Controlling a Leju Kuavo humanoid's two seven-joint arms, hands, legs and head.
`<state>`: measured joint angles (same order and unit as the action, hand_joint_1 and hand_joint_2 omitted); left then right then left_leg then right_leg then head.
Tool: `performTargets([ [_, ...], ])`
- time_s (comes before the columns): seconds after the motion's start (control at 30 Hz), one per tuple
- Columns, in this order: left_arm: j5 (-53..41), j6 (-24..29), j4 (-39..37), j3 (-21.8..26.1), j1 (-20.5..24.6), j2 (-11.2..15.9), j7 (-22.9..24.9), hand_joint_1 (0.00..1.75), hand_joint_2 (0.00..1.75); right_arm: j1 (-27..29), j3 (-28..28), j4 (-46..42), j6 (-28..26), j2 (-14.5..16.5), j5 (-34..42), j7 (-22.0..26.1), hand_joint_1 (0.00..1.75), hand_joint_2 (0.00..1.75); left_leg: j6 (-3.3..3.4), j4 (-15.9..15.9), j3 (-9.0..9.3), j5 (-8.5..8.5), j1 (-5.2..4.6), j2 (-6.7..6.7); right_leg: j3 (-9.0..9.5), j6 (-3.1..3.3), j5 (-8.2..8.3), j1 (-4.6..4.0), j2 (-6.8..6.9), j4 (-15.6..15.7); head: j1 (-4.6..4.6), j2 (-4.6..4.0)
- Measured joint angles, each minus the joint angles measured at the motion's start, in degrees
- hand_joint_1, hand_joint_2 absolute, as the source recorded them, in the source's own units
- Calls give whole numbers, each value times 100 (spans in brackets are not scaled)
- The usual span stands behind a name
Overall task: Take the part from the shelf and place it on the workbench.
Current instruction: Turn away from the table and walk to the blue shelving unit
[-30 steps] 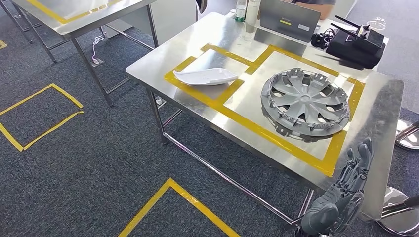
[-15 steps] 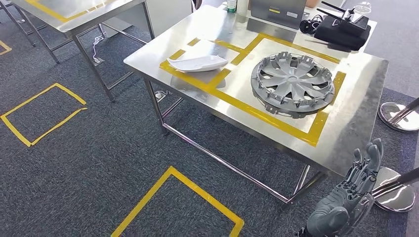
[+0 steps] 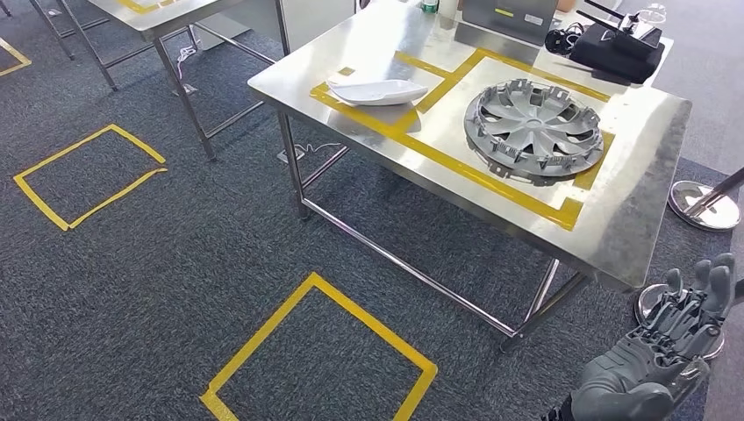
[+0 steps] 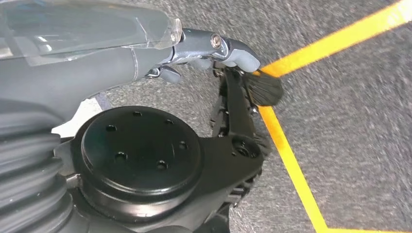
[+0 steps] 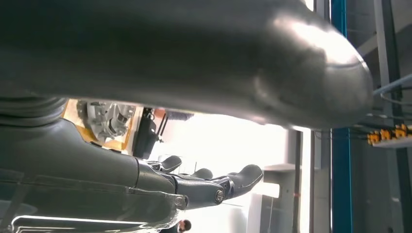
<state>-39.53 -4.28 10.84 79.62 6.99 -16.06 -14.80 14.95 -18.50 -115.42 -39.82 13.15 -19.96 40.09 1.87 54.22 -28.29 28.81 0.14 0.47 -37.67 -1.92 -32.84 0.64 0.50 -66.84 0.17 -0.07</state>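
Observation:
A grey wheel cover (image 3: 535,127) lies inside a yellow-taped square on the steel workbench (image 3: 640,219). A white curved part (image 3: 377,90) lies in the smaller taped square beside it. My right hand (image 3: 662,360) hangs below the bench's near right corner, fingers spread, holding nothing. In the right wrist view that hand's fingers (image 5: 214,187) reach out straight and empty, with the wheel cover (image 5: 104,121) at the left of the picture. My left hand (image 4: 204,53) hangs over the carpet beside a yellow tape line (image 4: 291,165), with nothing in it.
Yellow tape squares (image 3: 320,351) (image 3: 88,175) mark the dark carpet in front of the bench. A second steel table (image 3: 175,13) stands at the back left. A black bag (image 3: 614,44) sits at the bench's far end. Chrome stand bases (image 3: 702,206) sit on the floor to the right.
The whole picture has shifted, so the camera has moved: the workbench now sits farther off and higher in view. My right hand stays empty and shows lower right.

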Motion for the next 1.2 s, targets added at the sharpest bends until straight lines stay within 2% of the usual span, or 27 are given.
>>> performTargets([
  [0.03,10,0,0,-4,0,1,-1,0,175,1,16,-15,0,8,42,0,0,0,11,5,-92,-72,-20,12,-66,-2,-196,-2,-3,-382,1,0],
  [0.07,21,-1,0,-12,0,1,-5,0,131,2,28,-17,0,11,87,0,0,0,20,13,-187,-143,-41,23,-74,11,-259,-8,-5,-653,1,0],
  [0.1,32,-1,0,-22,0,2,-10,0,87,4,33,-10,0,12,147,0,0,0,24,22,-280,-206,-59,31,11,38,-188,-18,-7,-724,-1,0],
  [0.13,37,0,0,-34,0,1,-20,0,44,5,33,0,0,11,226,0,0,0,25,32,-355,-264,-72,33,202,76,-36,-36,-8,-573,-2,0],
  [0.17,32,3,0,-49,0,1,-42,0,0,4,34,15,0,9,325,0,0,0,23,43,-421,-316,-80,30,503,123,114,-63,-9,-205,-2,0],
  [0.2,20,7,-1,-66,0,-3,-72,0,0,4,33,34,0,5,433,0,0,0,14,56,-472,-365,-90,23,876,174,182,-97,-8,297,-1,0],
  [0.23,3,11,-1,-87,0,-9,-106,0,0,0,29,55,0,-3,554,0,0,0,-2,67,-506,-415,-96,17,1214,210,178,-126,-4,799,-2,0],
  [0.27,-16,17,-2,-107,0,-13,-139,0,0,-4,21,84,1,-18,677,-1,0,0,-24,70,-532,-463,-98,14,1445,240,137,-152,-1,1170,-5,0],
  [0.3,-37,22,-2,-124,-1,-18,-160,0,0,-12,10,117,8,-40,787,-2,0,0,-51,71,-547,-509,-94,16,1555,261,91,-171,1,1378,2,0],
  [0.37,-70,31,-2,-149,0,-20,-180,0,0,-46,-24,201,75,-113,1059,-46,0,0,-112,76,-571,-561,-77,18,1520,307,144,-174,8,1446,17,0],
  [0.4,-89,33,-1,-163,0,-17,-186,0,0,-74,-48,244,131,-155,1183,-77,0,0,-144,145,-613,-495,-71,5,1489,342,191,-161,12,1458,25,0],
  [0.43,-104,34,-1,-183,0,-11,-190,0,0,-100,-77,288,193,-196,1302,-110,0,0,-176,315,-690,-339,-64,-14,1451,373,244,-145,18,1468,12,0],
  [0.47,-116,36,1,-203,0,-1,-192,0,0,-119,-105,328,243,-231,1383,-128,0,0,-206,604,-808,-108,-52,-32,1408,393,290,-129,25,1471,2,0],
  [0.53,-133,44,2,-236,-1,21,-195,0,0,-130,-141,403,295,-294,1473,-134,0,0,-264,1381,-1086,344,-19,-46,1311,400,358,-127,37,1454,-17,0],
  [0.57,-137,48,2,-245,-3,32,-197,0,0,-127,-148,434,303,-323,1489,-127,0,0,-288,1658,-1159,435,2,-45,1264,388,384,-123,44,1438,-16,0],
  [0.6,-140,51,2,-254,-5,42,-199,0,0,-123,-153,460,307,-348,1494,-114,0,0,-310,1736,-1137,415,23,-43,1221,374,401,-112,49,1414,-16,0],
  [0.63,-141,50,2,-263,-6,50,-202,0,0,-118,-158,480,308,-372,1481,-97,0,0,-332,1568,-992,296,45,-40,1188,358,409,-94,50,1378,-15,0],
  [0.7,-143,42,1,-278,-6,57,-216,0,0,-102,-171,500,287,-407,1401,-57,0,0,-389,790,-492,7,85,-36,1122,309,391,-58,47,1283,-19,0],
  [0.73,-143,33,0,-283,-6,58,-227,0,0,-95,-177,504,266,-421,1339,-42,0,0,-398,465,-293,-77,91,-47,1079,276,377,-55,43,1230,-27,1],
  [0.77,-143,25,-1,-286,-6,60,-238,0,0,-88,-184,508,241,-432,1273,-29,0,0,-394,267,-184,-96,92,-57,1041,244,364,-58,40,1184,-32,1],
  [0.8,-143,18,-3,-289,-6,58,-246,0,0,-84,-189,512,221,-443,1221,-19,0,0,-374,194,-157,-66,90,-69,1001,228,344,-67,37,1147,-39,1],
  [0.83,-143,15,-3,-292,-6,57,-253,0,0,-79,-193,515,203,-454,1179,-14,0,0,-340,182,-171,-65,89,-78,980,245,339,-72,35,1123,-38,1],
  [0.93,-143,14,-4,-299,-10,51,-263,0,0,-67,-196,526,165,-481,1092,-9,0,0,-301,165,-194,-54,80,-79,962,360,356,-71,33,1122,-21,0],
  [1.0,-143,13,-3,-303,-11,50,-269,0,0,-67,-196,539,140,-490,1019,-9,0,0,-267,172,-205,-59,52,-77,962,364,392,-60,33,1144,-23,0],
  [1.1,-143,13,-2,-311,-11,55,-279,0,0,-60,-196,560,106,-495,900,-11,0,0,-211,189,-229,-60,12,-74,949,286,428,-27,33,1165,-25,0],
  [1.2,-142,14,-2,-316,-11,63,-298,0,0,-37,-196,565,81,-498,798,-31,0,0,-162,218,-250,-51,-16,-74,941,149,435,6,33,1172,-26,0],
])
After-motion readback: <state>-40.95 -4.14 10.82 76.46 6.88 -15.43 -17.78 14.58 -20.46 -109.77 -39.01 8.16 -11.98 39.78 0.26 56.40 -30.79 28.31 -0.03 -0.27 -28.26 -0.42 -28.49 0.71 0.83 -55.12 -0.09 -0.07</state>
